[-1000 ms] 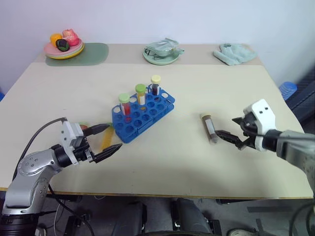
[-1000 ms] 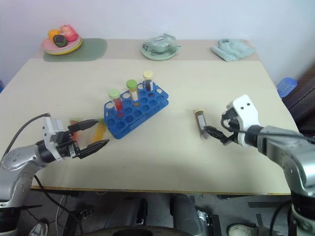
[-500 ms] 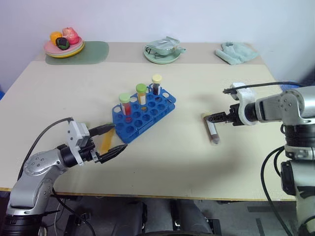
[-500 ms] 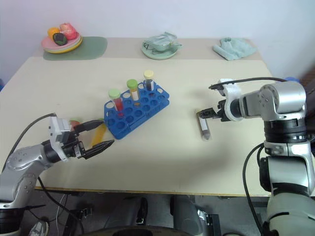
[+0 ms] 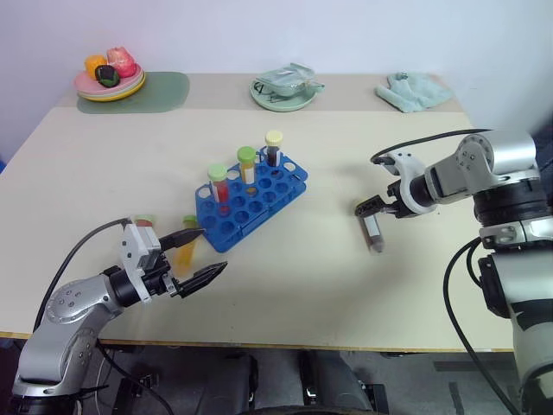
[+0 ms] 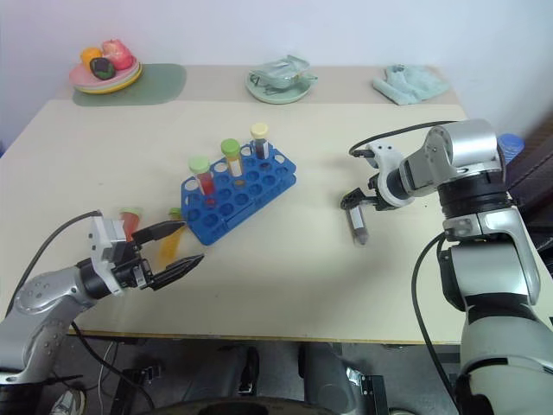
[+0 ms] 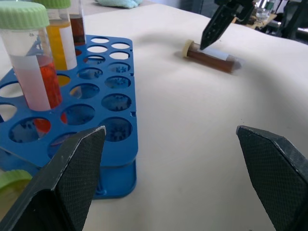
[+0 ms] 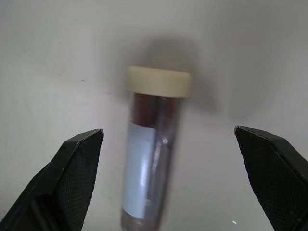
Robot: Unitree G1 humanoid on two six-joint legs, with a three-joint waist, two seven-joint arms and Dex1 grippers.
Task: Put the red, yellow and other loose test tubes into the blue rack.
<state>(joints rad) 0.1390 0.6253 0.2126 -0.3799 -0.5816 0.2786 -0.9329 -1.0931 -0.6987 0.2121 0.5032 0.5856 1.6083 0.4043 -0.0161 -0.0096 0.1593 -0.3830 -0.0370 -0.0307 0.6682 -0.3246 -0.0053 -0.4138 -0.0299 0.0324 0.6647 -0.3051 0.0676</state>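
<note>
Now the bright blue plastic rack (image 5: 251, 201) with rows of round holes sits near the middle of the beige desk (image 5: 346, 285), its long axis running diagonally from the near left to the far right. Three capped tubes stand upright in its far row: one with red liquid and a pale green cap (image 5: 218, 183), one yellow-orange with a green cap (image 5: 248, 165), and one dark with a cream cap (image 5: 273, 148). To the right of the rack, well apart from it, a clear plastic tube of dark brown liquid with a cream cap and white label (image 5: 371, 228) lies flat on the desk, its long axis running roughly front to back, cap toward the far side. The right claw (image 5: 373, 207) is angled down above that tube's capped end with its two black fingers spread wide on either side of it, gripping nothing; in the right wrist view the tube (image 8: 150, 163) lies between the fingers (image 8: 57, 187) without touching them. Just beside the rack's near left end lie a yellow-orange tube (image 5: 185, 248) with a green cap and a red one (image 6: 130, 221), partly hidden. The left claw (image 5: 198, 256) is near that end of the rack, level, fingers wide apart and empty.
</note>
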